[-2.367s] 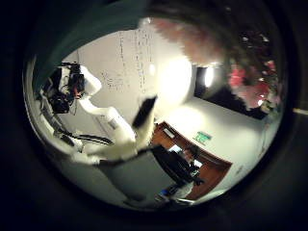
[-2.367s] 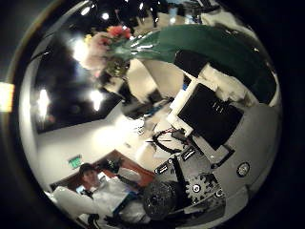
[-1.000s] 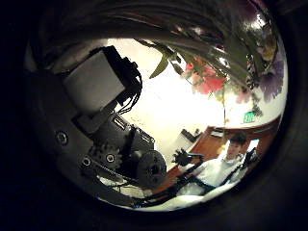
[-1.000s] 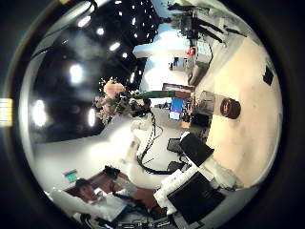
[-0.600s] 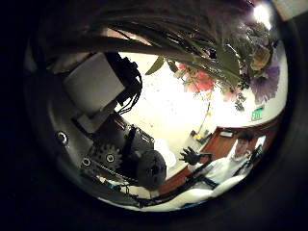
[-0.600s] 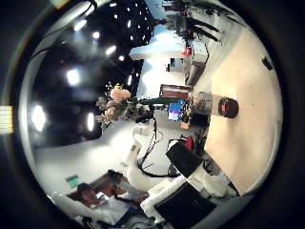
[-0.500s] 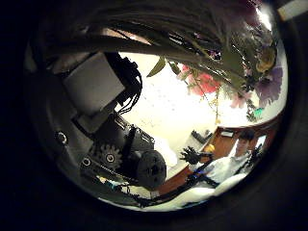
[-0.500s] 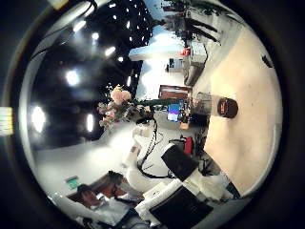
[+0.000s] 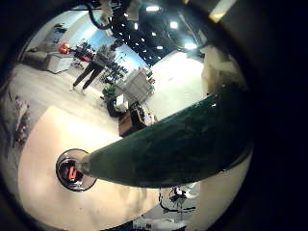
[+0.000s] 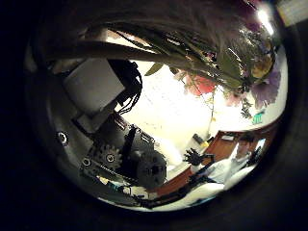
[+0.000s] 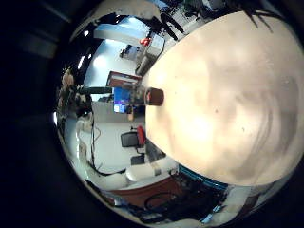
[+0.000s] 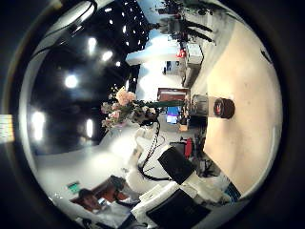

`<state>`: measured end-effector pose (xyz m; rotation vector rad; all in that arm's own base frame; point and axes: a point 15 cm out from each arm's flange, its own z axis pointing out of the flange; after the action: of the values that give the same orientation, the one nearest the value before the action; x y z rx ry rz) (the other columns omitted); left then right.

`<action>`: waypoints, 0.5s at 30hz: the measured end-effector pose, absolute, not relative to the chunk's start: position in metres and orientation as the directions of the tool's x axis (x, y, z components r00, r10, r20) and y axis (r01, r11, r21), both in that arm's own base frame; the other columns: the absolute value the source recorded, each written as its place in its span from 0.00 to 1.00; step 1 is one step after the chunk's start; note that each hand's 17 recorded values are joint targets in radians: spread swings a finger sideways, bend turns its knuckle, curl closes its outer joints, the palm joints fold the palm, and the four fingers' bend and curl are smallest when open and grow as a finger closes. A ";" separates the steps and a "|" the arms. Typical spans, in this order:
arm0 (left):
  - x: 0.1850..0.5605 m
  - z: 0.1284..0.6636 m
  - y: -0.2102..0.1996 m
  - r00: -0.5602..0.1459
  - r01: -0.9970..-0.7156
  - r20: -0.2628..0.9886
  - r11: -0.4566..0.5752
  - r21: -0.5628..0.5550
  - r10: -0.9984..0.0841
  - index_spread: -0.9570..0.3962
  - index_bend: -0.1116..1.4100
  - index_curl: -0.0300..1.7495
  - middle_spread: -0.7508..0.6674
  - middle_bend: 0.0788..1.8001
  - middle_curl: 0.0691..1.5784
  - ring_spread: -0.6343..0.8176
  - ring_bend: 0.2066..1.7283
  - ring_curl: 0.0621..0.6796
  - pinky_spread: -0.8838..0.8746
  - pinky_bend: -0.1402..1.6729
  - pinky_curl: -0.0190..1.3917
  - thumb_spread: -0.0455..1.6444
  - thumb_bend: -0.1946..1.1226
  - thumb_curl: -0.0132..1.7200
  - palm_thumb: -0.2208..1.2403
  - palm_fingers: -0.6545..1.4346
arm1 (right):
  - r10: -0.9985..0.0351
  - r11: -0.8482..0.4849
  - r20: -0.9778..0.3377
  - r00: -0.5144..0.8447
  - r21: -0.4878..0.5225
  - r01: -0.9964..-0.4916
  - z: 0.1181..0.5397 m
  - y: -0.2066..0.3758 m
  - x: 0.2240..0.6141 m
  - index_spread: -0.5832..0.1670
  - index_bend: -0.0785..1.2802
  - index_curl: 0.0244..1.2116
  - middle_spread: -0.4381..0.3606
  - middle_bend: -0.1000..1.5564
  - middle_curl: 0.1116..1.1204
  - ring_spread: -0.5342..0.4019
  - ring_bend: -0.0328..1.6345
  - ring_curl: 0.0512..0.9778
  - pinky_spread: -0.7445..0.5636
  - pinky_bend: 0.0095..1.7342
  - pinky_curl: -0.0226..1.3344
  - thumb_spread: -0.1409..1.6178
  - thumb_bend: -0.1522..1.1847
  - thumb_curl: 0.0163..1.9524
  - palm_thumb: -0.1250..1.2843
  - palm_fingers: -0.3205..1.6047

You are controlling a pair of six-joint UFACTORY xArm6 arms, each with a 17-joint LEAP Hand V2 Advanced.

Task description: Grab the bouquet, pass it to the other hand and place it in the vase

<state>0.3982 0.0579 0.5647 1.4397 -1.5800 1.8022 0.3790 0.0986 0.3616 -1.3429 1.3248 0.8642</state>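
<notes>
In the right thumb side palm view the bouquet (image 12: pixel 122 105) hangs upright over the table (image 12: pixel 250 105), flowers up and stem end pointing down at the round vase (image 12: pixel 222 108). My left hand (image 10: pixel 104 120) is shut on the bouquet's stems (image 10: pixel 144 53), with the flowers (image 10: pixel 252 77) beyond them. In the left little finger side palm view the wrapped stem (image 9: pixel 178 149) fills much of the picture and its tip sits just beside the vase's mouth (image 9: pixel 71 170). My right hand (image 12: pixel 181 196) is open, holds nothing and is away from the bouquet. The right little finger side palm view shows the vase (image 11: pixel 154 96) and the bouquet (image 11: pixel 74 93).
The wide table top (image 11: pixel 223 95) lies under my right palm. The left arm (image 12: pixel 148 153) rises beside the bouquet. Room furniture (image 9: pixel 135 91) stands beyond the table's edge.
My right hand has let go of the bouquet and drawn back, so it looks smaller in its view. My left hand has closed on the stems and holds them steady.
</notes>
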 end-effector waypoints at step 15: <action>0.406 0.545 0.056 -0.403 -0.800 0.855 -0.328 -0.502 -0.325 0.14 0.47 0.75 0.18 0.63 0.58 0.17 0.87 0.81 0.11 0.66 0.89 0.69 0.15 0.52 0.87 0.82 | -0.248 0.123 -0.959 0.136 -0.170 -0.978 0.361 0.098 0.379 0.33 0.16 0.17 0.74 0.17 0.19 0.84 0.33 0.21 0.97 0.41 0.27 0.69 0.10 0.20 0.49 0.16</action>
<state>0.4063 0.0558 0.5452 1.4430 -1.5430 1.7820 0.3788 0.0983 0.3610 -1.3410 1.3264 0.8653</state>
